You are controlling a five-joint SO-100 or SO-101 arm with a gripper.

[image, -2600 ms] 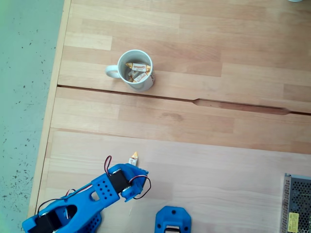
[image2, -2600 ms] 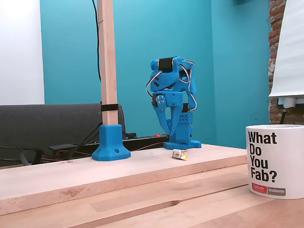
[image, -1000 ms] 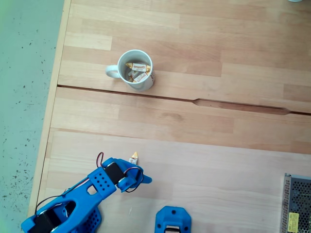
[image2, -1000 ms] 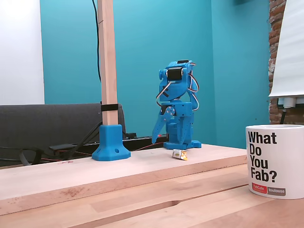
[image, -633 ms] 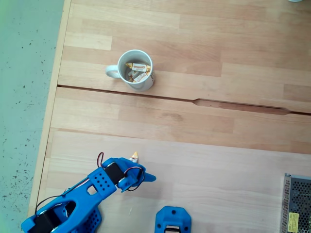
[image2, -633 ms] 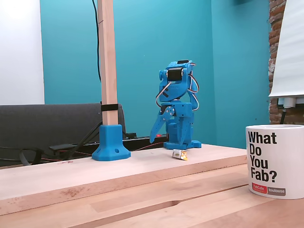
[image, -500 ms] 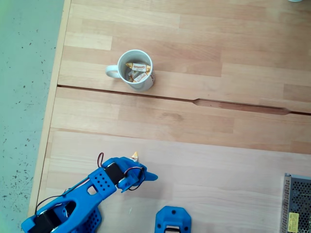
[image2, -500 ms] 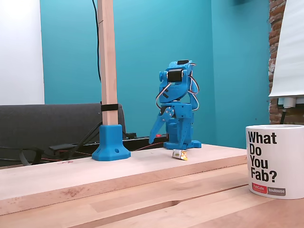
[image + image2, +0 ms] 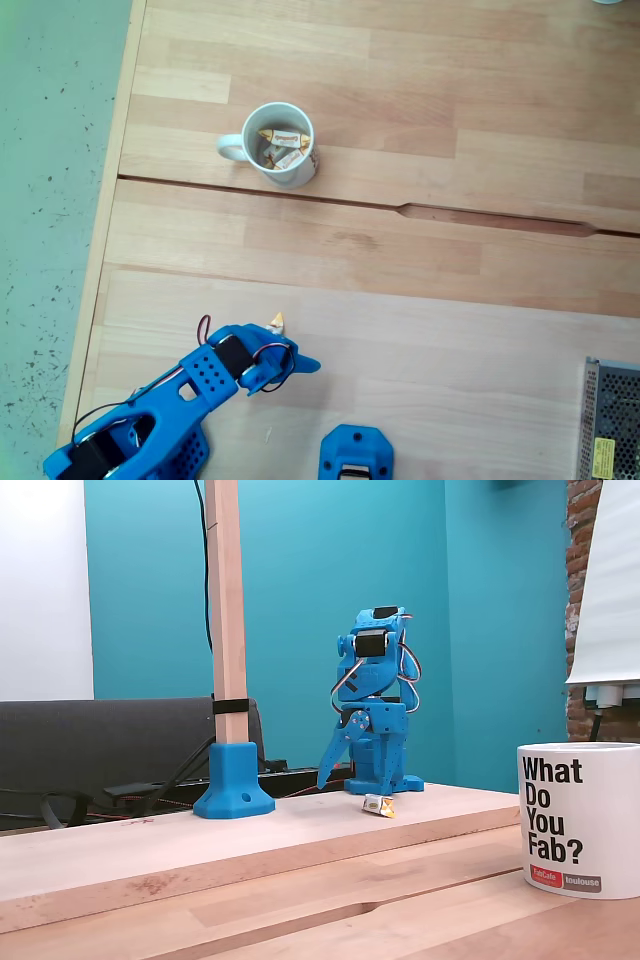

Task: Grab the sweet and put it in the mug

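A: View from above. Where is the sweet?

B: The sweet [image 9: 275, 321] lies on the wooden surface [image 9: 420, 300], near the lower left, just beside the blue hand [image 9: 285, 352]. One finger [image 9: 306, 364] juts out to the right; the hand appears open, with nothing held. The mug [image 9: 279, 144] stands well apart, across a long seam, its handle pointing left. It already contains wrapped sweets.

A: Procedure for the current step?

B: Judged as the approach. Centre the spread fingers over the sweet, one on each side, and descend until the tips nearly touch the wood. Close slowly on the wrapper body, not on the twisted ends, which would likely slip.

A: Obstructions in this view?

B: None between the sweet and the mug. A blue post base [image 9: 356, 454] sits near the bottom edge, and a metal mesh box [image 9: 612, 420] lies at the lower right corner, both off the route.

A: Side view.

B: The sweet [image 9: 377, 805] rests on the raised board of the surface [image 9: 200, 845], apart from the hand [image 9: 335, 765], which hangs above and behind it. One finger [image 9: 328, 760] slants down to the left, so the hand reads as wide. The mug [image 9: 579, 818] stands close to the camera at right. A wooden post [image 9: 226, 600] in its blue base [image 9: 233, 786] rises to the left, clear of the arm.
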